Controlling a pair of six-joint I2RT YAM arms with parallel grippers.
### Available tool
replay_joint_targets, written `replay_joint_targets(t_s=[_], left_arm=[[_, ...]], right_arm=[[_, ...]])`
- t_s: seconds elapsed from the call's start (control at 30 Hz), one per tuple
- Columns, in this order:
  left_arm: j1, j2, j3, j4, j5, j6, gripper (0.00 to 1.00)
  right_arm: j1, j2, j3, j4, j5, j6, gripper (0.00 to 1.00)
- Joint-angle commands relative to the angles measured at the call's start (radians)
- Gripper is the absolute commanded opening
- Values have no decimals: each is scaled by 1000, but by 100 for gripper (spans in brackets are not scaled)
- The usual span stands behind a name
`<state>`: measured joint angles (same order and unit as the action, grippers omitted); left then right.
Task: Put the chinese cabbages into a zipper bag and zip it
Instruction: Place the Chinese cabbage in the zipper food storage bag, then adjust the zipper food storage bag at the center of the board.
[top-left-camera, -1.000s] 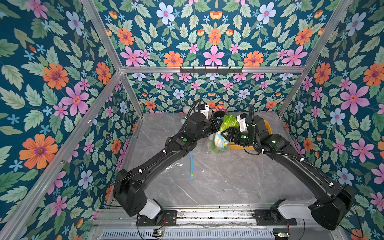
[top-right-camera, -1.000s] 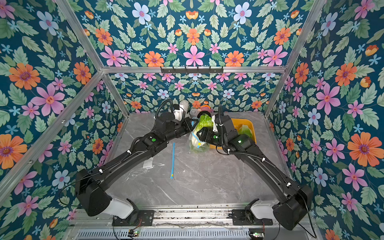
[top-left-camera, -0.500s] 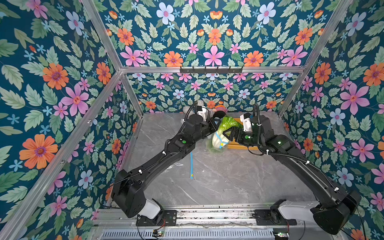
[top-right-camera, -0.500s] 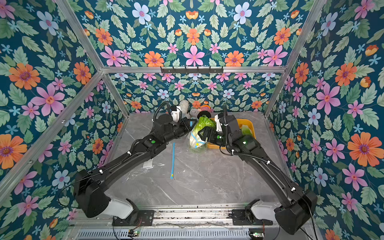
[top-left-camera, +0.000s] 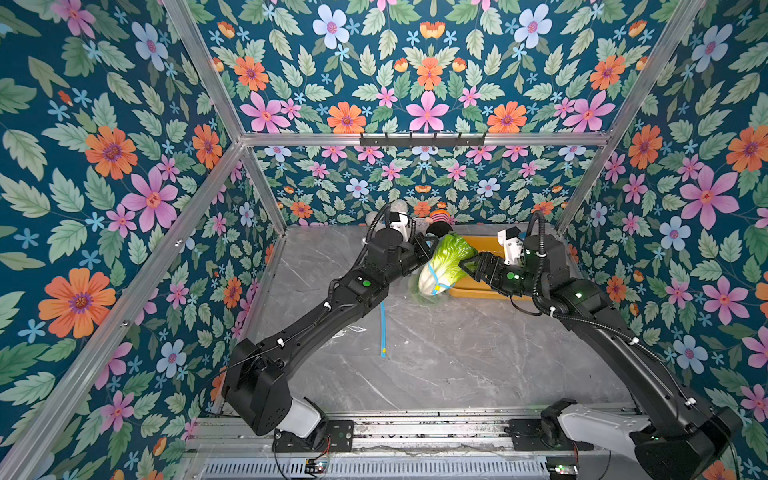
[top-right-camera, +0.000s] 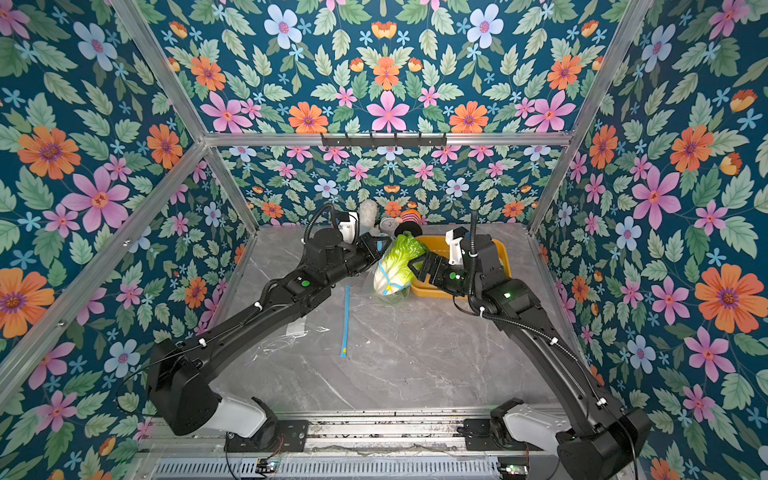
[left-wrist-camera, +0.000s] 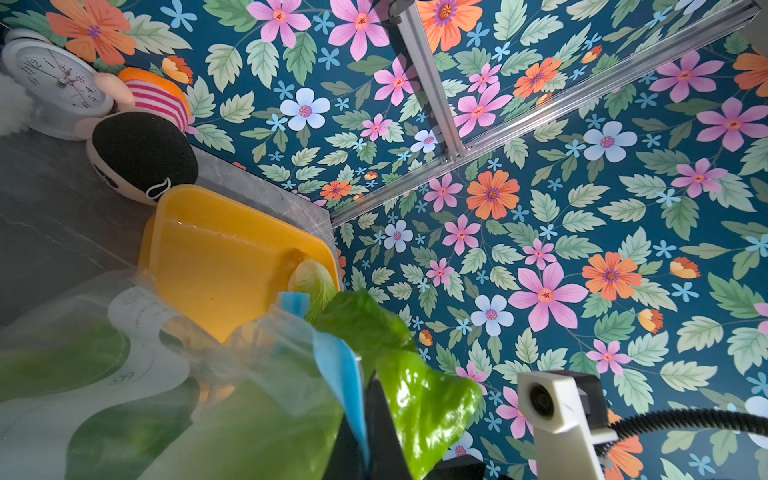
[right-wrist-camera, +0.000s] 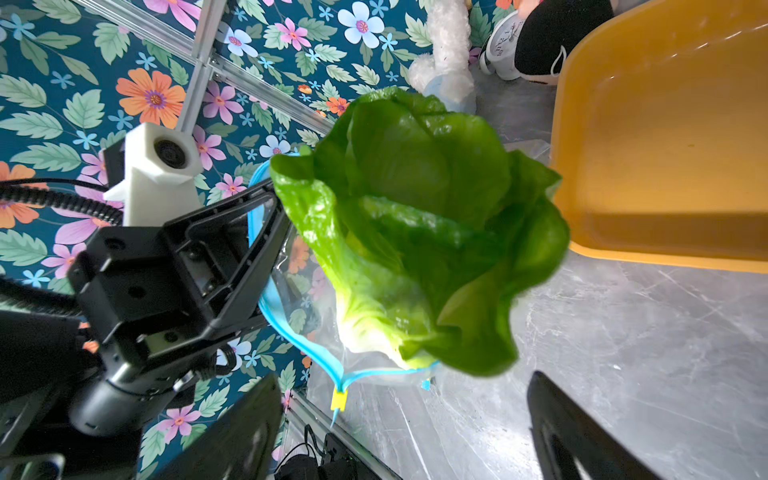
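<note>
**Cabbage Lodged in Bag Mouth, Right End Effector Released**

The zipper bag (top-left-camera: 417, 286) is held upright at the far middle of the desk (top-left-camera: 436, 374), its blue zip rim clenched in the left end effector (top-left-camera: 430, 247). A cabbage (top-left-camera: 446, 262) is lodged in the open mouth, with the white base down inside the plastic and the green leaves sticking out above. The right end effector (top-left-camera: 471, 266) is seen just right of the leaves, its jaws spread and released, with nothing gripped. A second cabbage (left-wrist-camera: 309, 276) is seen lying in the yellow tray (top-left-camera: 486, 293), which is set just right of the bag.
</note>
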<state>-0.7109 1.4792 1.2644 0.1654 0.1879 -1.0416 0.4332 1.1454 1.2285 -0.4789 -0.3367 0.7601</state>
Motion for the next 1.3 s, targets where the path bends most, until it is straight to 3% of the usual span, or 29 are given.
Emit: replay_joint_targets(t_s=[0.0,0.2,0.4,0.77,1.07,1.27], left_arm=[[2,-2,0,82,2,-16,0],[5,-3,1,83,5,-17,0],[5,-6,5,88,13,-18,0],[5,-5,7,97,33,-20,0],[5,4,20,124,106,-49,0],[8,-14,-14,210,125,-139,0]], right_arm=[[-31,-34,-39,11,-11,62,91],[-123,-129,-179,45,15,119,85],[-129,-43,-255,136,-4,146,80],[-109,142,-239,373,-151,238,76],[-17,166,-136,357,-200,174,77],[-1,166,-159,440,-218,207,77]])
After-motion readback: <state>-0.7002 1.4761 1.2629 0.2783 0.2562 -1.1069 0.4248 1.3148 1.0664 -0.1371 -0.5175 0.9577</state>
